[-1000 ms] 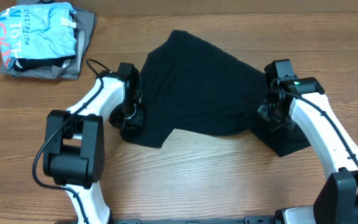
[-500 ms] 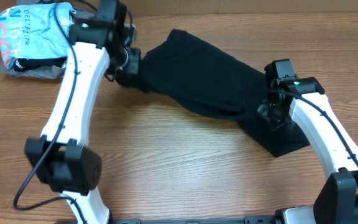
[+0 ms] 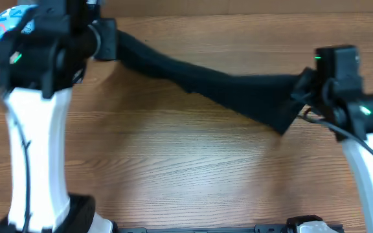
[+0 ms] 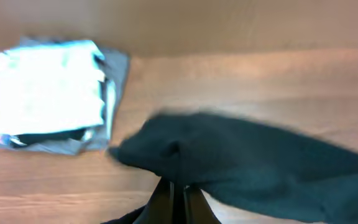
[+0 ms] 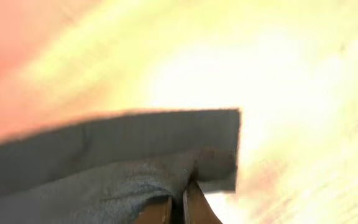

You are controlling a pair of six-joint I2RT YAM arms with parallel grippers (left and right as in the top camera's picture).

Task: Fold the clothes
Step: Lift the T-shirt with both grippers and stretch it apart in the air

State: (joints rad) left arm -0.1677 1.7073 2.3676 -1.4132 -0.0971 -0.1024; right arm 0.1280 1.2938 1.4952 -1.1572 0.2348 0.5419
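Black tee (image 3: 225, 90) is pulled out into a long narrow band btw the two hands, across the far half of the tabletop (image 3: 193, 168), from near the far-left corner slanting toward the right edge. L hand (image 3: 109, 44) is clamped on one end by the far edge; in the wrist view its fingers (image 4: 162, 205) sit pinched together w/ fabric bunched at the tips. R hand (image 3: 303, 87) is clamped on the other end near the right edge, fingers (image 5: 196, 208) closed on a fold of cloth; that view is badly blurred. Can't tell if the mid-span touches the wood. Folded blue shirt (image 4: 42, 87) lies on a grey garment (image 4: 118, 81) at the far-left corner, apart from the tee.
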